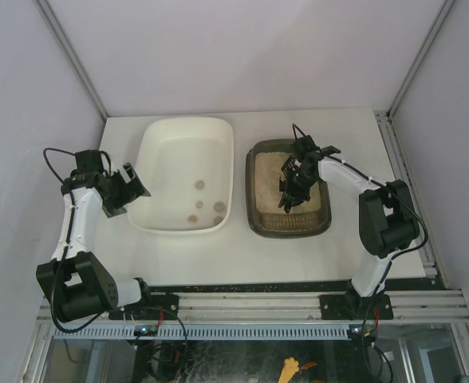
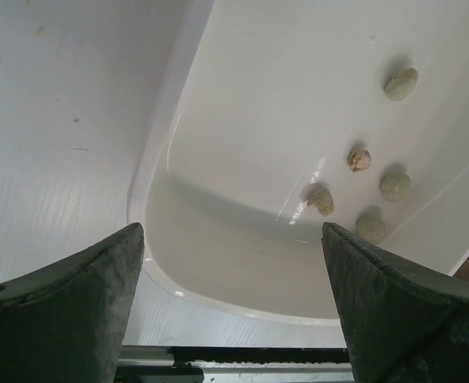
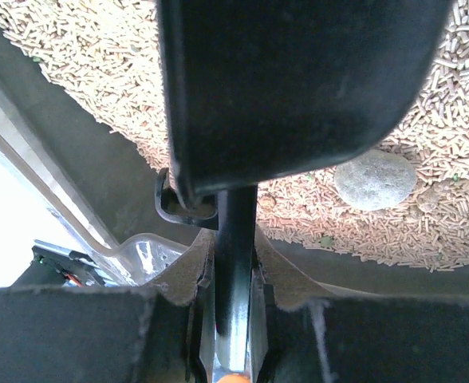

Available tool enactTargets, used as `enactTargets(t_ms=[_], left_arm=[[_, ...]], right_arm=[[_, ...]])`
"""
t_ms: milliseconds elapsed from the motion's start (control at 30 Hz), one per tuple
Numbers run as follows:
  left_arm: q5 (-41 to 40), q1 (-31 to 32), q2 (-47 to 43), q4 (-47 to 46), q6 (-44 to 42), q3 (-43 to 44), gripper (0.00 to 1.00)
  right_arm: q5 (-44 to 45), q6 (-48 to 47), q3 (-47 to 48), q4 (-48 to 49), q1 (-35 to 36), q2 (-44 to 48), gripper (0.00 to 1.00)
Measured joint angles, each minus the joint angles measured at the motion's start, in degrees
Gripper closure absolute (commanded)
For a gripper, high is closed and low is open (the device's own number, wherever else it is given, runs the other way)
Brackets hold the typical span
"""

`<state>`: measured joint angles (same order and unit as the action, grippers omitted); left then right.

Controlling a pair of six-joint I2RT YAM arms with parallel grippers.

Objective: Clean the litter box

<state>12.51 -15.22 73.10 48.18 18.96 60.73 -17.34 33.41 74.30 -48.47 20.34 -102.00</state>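
Observation:
The dark grey-brown litter box with beige pellet litter sits right of centre. My right gripper hovers over it, shut on the handle of a black scoop whose blade reaches down to the litter. A grey round clump lies in the litter beside the blade. My left gripper is open and empty at the left rim of the white tub; its fingers frame the tub's near corner.
The white tub holds several grey clumps, also in the left wrist view. A metal rail runs along the table's near edge. White walls enclose the table at the back and sides.

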Motion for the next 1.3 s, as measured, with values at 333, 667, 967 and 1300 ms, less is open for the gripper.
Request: enactTargets(t_ms=[333,667,967,1300], left_arm=[[-0.6,0.0,-0.4,0.5,0.0,0.0,0.04],[-1.4,0.0,-2.1,0.6,0.0,-0.1,0.04],[-1.9,0.0,-2.3,0.8,0.0,-0.8,0.04],[-1.9,0.0,-2.3,0.8,0.0,-0.8,0.04]], right_arm=[[0.7,0.2,-0.5,0.9,1.1,-1.2,1.00],[0.2,0.4,2.2,1.0,2.9,-5.0,1.00],[-2.9,0.9,2.4,3.4,2.9,-5.3,1.00],[-10.9,1.4,-5.9,11.6,-1.0,-0.2,1.00]])
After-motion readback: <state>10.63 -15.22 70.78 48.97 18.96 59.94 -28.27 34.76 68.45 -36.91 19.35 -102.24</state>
